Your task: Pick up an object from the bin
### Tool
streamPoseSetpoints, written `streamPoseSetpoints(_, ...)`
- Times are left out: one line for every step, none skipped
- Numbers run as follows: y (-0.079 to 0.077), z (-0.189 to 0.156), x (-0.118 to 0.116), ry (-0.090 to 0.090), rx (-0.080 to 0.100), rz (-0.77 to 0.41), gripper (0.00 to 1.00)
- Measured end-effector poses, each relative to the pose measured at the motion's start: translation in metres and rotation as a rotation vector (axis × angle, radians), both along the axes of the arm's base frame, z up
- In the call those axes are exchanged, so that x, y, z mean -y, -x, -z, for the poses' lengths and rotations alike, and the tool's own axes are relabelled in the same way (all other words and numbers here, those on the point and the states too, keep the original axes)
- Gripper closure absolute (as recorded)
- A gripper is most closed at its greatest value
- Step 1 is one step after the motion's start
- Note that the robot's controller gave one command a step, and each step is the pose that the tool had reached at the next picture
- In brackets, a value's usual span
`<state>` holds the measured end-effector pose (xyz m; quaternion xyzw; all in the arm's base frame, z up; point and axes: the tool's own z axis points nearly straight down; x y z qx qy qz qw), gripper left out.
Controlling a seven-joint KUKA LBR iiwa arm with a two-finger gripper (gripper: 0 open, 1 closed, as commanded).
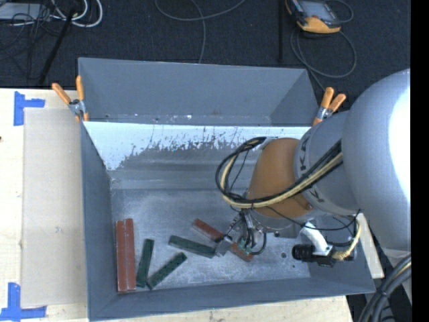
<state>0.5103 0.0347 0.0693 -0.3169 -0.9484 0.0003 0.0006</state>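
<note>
Tool (244,239) is down at the bin (201,92) floor, right of centre, under the orange wrist cover. Can't tell whether it's open or closed, as cables & wrist mask it.

Right at its tip lies a long red-brown bar (240,253), partly hidden, prob. the pick target. It looks like a long rigid piece, wood or plastic, so likely light & stiff, not fragile. The faces may be smooth, so it could skid on the metal floor. Best hold, IMO: across the short width, near the middle, w/ the tool square to its long sides.

Just left, a dark green strip (191,245) ends very near the tool and could get nudged or pinched along w/ the bar. Above that is the other end of the same red-brown bar.

Further left are a slanted green strip (166,270) & an upright-lying green strip (145,263), both flat, thin & harder to get under. Farthest, at the left wall, is a long red-brown bar (125,256), bulkier & prob. heavier.
</note>
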Motion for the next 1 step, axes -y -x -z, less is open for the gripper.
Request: streamPoseSetpoints(-0.0041,-0.1321,-0.0105,-0.001,0.008,-0.02,1.0)
